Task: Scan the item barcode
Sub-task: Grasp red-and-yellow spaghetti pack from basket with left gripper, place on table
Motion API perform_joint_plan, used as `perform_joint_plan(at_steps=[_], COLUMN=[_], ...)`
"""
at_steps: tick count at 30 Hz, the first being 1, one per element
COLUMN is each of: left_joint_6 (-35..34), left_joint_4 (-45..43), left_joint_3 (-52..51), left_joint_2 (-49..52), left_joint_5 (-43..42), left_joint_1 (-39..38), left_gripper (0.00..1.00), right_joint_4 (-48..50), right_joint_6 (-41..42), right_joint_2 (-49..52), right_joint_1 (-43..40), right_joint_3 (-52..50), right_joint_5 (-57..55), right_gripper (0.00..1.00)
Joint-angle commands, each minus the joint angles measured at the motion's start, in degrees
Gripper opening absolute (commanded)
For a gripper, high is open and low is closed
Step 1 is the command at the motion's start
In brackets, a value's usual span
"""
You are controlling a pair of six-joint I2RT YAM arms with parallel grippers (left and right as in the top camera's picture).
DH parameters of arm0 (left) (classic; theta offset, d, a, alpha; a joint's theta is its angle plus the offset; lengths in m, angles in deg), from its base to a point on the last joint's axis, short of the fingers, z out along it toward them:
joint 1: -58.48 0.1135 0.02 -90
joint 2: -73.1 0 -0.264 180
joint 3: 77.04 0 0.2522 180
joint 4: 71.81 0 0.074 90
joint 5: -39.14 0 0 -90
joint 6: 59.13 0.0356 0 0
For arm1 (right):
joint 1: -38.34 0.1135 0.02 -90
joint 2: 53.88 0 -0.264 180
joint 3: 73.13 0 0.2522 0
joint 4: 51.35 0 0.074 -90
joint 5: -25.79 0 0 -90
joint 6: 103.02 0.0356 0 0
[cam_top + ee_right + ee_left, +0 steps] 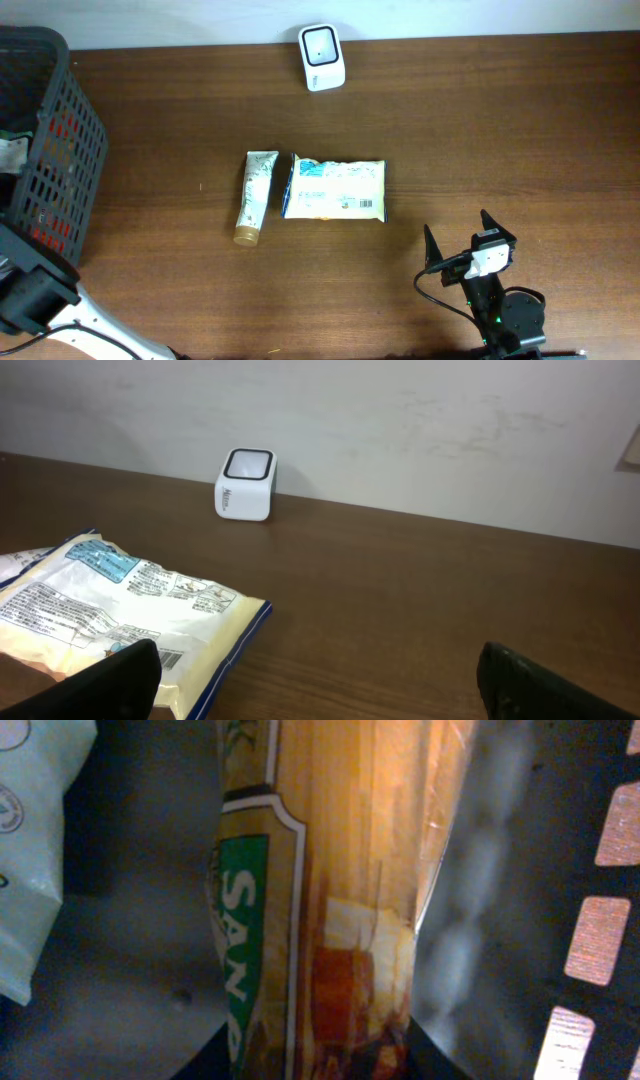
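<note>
Right pincer [457,235] on the overhead: released, empty, near the pouch [333,189]; scanner [322,45] well apart at the tabletop's [500,120] far edge.

Left wrist: left pincer [320,1065] flanks a packet [330,870] inside the basket [612,880]; whether it is clenched cannot be told. Recommend a centred, firm clamp before lifting, barcode kept unobstructed.

Right wrist: fingers [110,680] wide, nothing between.

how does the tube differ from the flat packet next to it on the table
The tube is slim; the packet is a broad rectangle. The tube runs roughly front to back on the table, the packet side to side. The tube is pale with a gold cap; the packet is white and blue, with a barcode showing. Both lie flat, side by side.
</note>
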Motion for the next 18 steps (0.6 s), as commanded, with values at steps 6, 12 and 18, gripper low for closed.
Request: perform_joint_plan(at_steps=[6, 12, 18], left_joint_6=[-21.51, -31.28, -30.80], left_joint_4=[0.59, -1.03, 15.63], left_joint_3=[8.22, 12.11, 7.98], left_joint_2=[-14.27, -35.52, -41.64], left_joint_5=[0.76, -10.73, -6.29], left_joint_1=[-0.22, -2.12, -21.64], left_gripper=[0.00, 0.00, 0.00], right_joint_4=[0.07, 0.07, 0.07], right_joint_6=[-0.20, -0.20, -0.20], right_joint_2=[-0.37, -0.37, -0.37], right_joint_1=[-0.35, -0.35, -0.35], right_joint_3=[-0.46, -0.46, -0.46], right_joint_5=[0.31, 0.31, 0.31], right_gripper=[0.99, 0.99, 0.99])
